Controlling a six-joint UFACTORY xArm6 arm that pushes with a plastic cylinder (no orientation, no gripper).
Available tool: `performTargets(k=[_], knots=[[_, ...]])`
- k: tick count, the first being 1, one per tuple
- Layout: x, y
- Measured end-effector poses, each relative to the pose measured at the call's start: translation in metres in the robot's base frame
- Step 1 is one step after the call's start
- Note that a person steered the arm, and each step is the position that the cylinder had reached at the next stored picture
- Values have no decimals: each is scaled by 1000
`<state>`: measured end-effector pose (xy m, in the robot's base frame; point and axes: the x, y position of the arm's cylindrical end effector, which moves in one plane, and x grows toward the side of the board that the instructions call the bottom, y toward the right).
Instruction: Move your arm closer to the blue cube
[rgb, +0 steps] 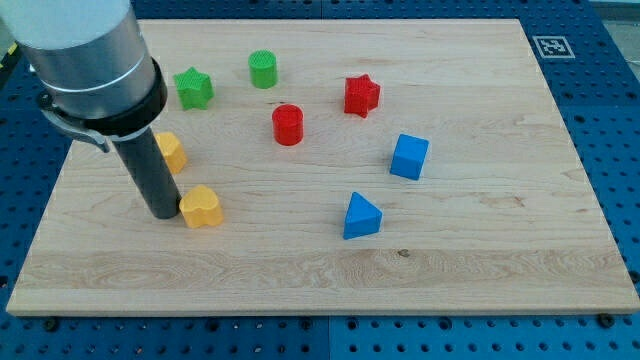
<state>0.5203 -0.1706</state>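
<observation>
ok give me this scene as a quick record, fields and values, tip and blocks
tip: my tip, at the view's left, touching or nearly touching the yellow heart
target: blue cube, far to the view's right of the tip
between: yellow heart, then bare board, red cylinder above the line
nearby: blue wedge below-left of the cube

One camera looks down obliquely on the whole board (480, 260)

Eight blocks on board: two blue (409, 157), two red (288, 125), two green (263, 69), two yellow (201, 207).
</observation>
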Motion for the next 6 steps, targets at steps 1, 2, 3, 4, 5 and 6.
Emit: performTargets(k=[1,2,3,4,5,6], knots=[[-11,-2],[-45,-2],[-55,-7],[-56,0],[-56,39],[-56,78]])
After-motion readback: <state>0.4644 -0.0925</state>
